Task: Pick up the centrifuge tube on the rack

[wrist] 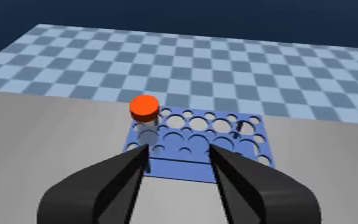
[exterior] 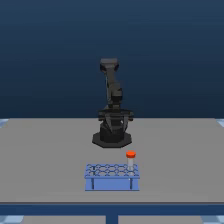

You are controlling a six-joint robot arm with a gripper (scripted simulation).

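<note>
Behind rack (exterior: 112, 177), arm (exterior: 113, 102) upright, gripper (wrist: 177, 150) spread

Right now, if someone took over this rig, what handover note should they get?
Tool: open and empty, its two dark fingers apart, with nothing between them.
Centrifuge tube: upright in a corner hole of the rack, at the exterior view's right, on the side away from the arm; orange-red cap up. In the wrist view the cap lies ahead of the fingers and off to one side.
Rack: on the grey table, in front of the arm's base.
Done: nothing gripped or lifted yet.
Left: line the tool up over the cap, come down, close on the tube, lift it straight out.
</note>
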